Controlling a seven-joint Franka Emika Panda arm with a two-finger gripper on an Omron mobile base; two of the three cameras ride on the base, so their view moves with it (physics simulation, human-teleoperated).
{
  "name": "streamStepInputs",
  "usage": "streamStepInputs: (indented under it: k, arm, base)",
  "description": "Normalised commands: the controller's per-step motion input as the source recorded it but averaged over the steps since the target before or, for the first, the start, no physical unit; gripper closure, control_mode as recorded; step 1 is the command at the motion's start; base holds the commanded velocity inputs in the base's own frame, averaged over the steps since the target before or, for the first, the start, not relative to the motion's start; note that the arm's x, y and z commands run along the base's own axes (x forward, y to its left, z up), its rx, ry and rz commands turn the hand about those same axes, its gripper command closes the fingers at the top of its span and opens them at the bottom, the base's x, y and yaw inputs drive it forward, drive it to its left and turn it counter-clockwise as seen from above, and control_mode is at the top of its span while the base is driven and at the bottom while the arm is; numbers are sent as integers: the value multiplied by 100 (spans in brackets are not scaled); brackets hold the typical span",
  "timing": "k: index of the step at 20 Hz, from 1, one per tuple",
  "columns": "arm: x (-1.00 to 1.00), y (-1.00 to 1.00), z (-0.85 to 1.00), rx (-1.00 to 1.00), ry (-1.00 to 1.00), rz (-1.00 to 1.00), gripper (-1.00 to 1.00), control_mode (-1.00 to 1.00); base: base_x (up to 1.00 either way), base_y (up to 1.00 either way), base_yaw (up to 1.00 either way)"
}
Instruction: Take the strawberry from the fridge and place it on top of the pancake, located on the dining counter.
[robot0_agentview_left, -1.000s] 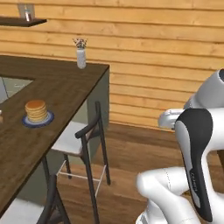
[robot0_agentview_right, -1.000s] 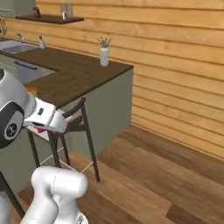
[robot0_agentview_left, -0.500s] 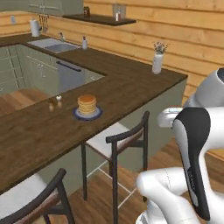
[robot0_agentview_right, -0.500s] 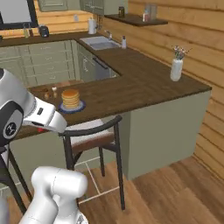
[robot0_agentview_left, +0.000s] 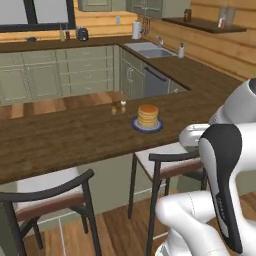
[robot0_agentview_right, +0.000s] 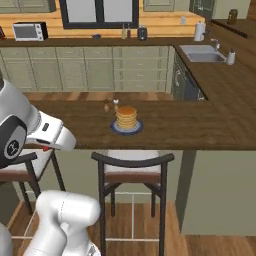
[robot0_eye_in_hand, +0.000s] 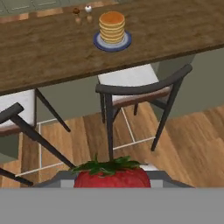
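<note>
Gripper (robot0_eye_in_hand: 112, 186) closed on the strawberry (robot0_eye_in_hand: 112, 177): red berry with green leaves sits right at the bottom of the hand view, clamped between the finger tips. In the right base view a sliver of red shows under the white hand (robot0_agentview_right: 47, 147), low at the left, short of the dining counter (robot0_agentview_right: 200, 131).

Next out, two dark-framed stools (robot0_eye_in_hand: 135, 89) with pale seats are tucked against the near edge of the dining counter; one is directly below the pancake, the other (robot0_agentview_left: 47, 192) further toward the counter's left end.

The pancake (robot0_eye_in_hand: 112, 26) is a golden stack on a round blue-grey plate (robot0_eye_in_hand: 99, 43), set near the middle of the dining counter's brown top, back from the near edge. Strawberry and pancake well apart. Nothing red on the stack.

Just beyond the plate, by the far edge, two small shakers (robot0_eye_in_hand: 83, 13), one dark-topped, one white-topped.

Far side: green cabinets (robot0_agentview_right: 90, 67), a sink (robot0_agentview_right: 202, 54) in the darker counter to the right, a microwave (robot0_agentview_right: 30, 31) at the back left.
</note>
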Motion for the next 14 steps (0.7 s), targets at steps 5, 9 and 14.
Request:
streamStepInputs:
  k: [5,9,14]
  arm:
    - [0,0,0,0,0,0,100,100]
    - [0,0,0,0,0,0,100,100]
    - [0,0,0,0,0,0,100,100]
  base:
    - [15,-85,26]
    - [49,-64,17]
    - [82,-18,19]
